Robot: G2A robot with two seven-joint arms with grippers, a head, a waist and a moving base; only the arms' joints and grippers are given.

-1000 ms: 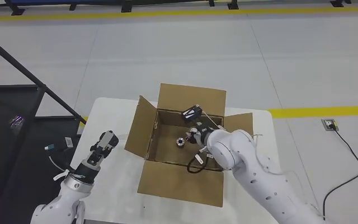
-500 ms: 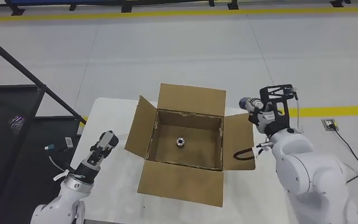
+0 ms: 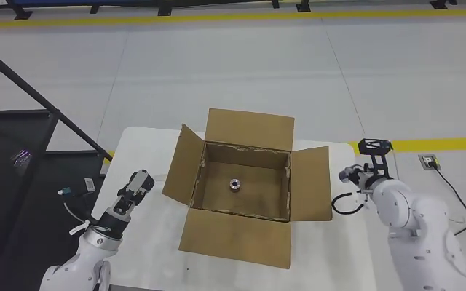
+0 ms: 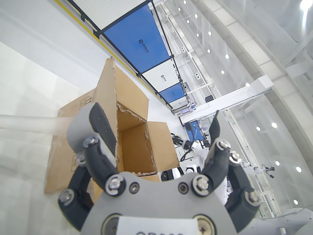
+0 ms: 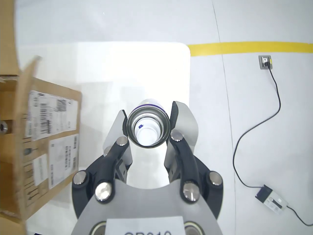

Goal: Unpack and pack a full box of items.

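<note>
- Desk point(image 3: 149, 156): white, smooth, rounded corners.
- Box point(image 3: 250, 129): brown corrugated cardboard, rectangular, mid-desk. All four flaps are folded out, the torn inner edges are ragged, and there are paper labels on the outside of the right wall point(image 5: 52, 133).
- Left end effector point(image 4: 156, 121): grey metal plate with black linkages and black-padded fingers point(image 4: 100, 123). The fingers are spread wide with nothing between them. In the top view it sits point(image 3: 138, 180) over the desk left of the box, clear of the left flap.
- Right end effector point(image 5: 148, 117): same build. Its fingers are closed against both sides of the can, and it is over the desk's right end, beside the right flap point(image 3: 351, 174).
- Can point(image 5: 148, 129): a shiny metal cylinder with a purple band round the far part. It is seen end-on, with its round metal-rimmed end and white centre facing the wrist. The long axis runs from the wrist down toward the desk. Can't tell if it touches the desk.
- Small round metal piece point(image 3: 234, 184): ring-like, lying on the box floor near the middle.
</note>
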